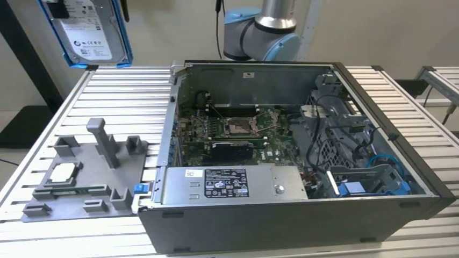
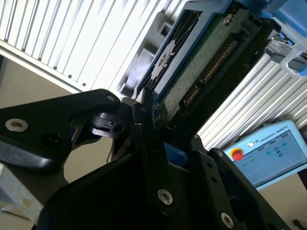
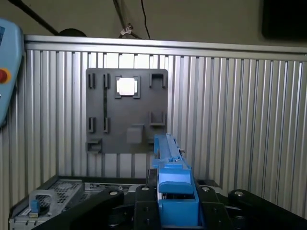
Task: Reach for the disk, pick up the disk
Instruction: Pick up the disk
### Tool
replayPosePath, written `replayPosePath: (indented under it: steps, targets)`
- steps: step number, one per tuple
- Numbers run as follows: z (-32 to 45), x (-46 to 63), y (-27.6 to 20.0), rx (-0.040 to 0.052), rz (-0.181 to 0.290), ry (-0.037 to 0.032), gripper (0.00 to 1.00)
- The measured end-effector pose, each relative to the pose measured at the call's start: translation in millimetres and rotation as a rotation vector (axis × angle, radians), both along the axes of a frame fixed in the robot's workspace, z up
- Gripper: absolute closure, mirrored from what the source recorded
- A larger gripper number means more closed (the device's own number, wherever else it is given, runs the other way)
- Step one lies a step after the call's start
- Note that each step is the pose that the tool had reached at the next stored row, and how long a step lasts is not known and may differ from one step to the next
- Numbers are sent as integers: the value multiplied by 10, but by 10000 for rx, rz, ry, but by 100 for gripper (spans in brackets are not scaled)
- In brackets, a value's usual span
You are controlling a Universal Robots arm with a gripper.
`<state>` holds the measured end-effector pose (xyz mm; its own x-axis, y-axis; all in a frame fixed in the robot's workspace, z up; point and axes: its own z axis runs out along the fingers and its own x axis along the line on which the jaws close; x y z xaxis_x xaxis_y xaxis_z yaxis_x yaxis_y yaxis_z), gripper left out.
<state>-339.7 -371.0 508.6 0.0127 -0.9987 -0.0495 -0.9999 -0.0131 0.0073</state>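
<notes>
Aloft, the disk (image 1: pixel 92 33): it is held well above the surface at the exterior view's left, with its label side shown, well apart from the open computer case (image 1: pixel 287 161).
Pincer (image 3: pixel 175 208): it is closed on the disk's blue frame, as is seen in both wrist views.
Step in hand: the pick-up is judged to be done, since the disk is touched by nothing else.
Grip care: the clamp is best kept on the blue frame rather than on the bare circuit side, and the disk is best held steady so that no slip is allowed.
Surface (image 1: pixel 122 97): ribbed metal slats are seen, with a grey fixture plate (image 1: pixel 79 185) laid just beside the case and a small silver chip (image 1: pixel 62 172) seated in it.
Room: a pale wall is seen behind the arm (image 1: pixel 262 32), and a control pendant (image 2: pixel 268 153) is seen in the second wrist view.
</notes>
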Motion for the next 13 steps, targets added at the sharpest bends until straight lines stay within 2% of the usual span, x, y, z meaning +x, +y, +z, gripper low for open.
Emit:
replayPosePath:
  steps: [13]
  targets:
    - [0,329,0,0,0,1,100]
